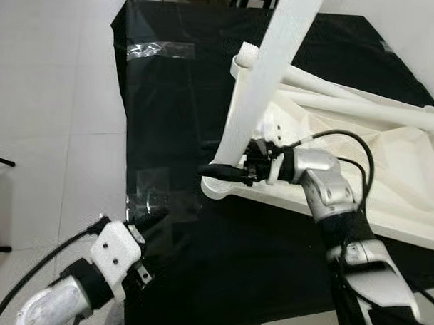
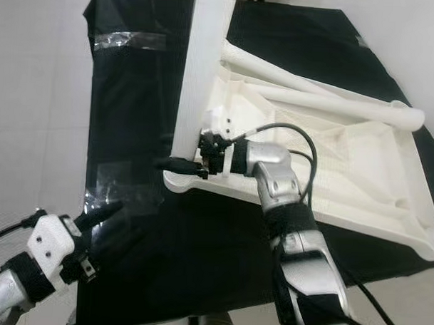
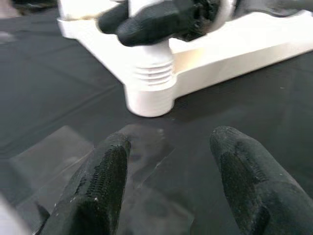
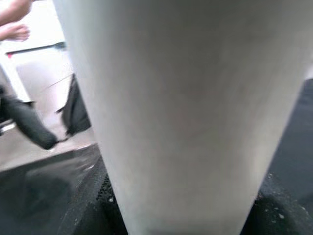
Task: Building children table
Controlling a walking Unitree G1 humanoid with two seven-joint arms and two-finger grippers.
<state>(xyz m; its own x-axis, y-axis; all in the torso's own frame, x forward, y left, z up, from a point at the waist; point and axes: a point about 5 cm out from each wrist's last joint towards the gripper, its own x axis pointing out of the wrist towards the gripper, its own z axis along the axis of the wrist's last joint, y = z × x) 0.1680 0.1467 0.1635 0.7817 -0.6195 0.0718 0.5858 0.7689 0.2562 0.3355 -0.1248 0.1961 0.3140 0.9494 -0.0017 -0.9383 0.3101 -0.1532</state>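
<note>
on the black cloth-covered work surface (image 1: 169,97), an upturned white plastic tabletop (image 1: 388,175) lies flat with its underside facing up, spread from the surface's middle toward the robot's right. two loose white legs (image 1: 347,103) rest across that underside, long axes running toward the right edge. at the tabletop's near-left corner, a threaded white socket (image 3: 149,85) holds a third leg (image 1: 270,72), which rises steeply and leans slightly to the right, its long axis close to upright. the right gripper (image 1: 238,170) is closed around this leg just above the socket, fingers on either side of the shaft. the left gripper (image 1: 147,221) hovers nearer the robot and left of that corner, apart from it, its fingers (image 3: 98,186) spread wide and holding nothing, pointed at the socket. bare cloth lies between them, and the surface's left edge is close by.
</note>
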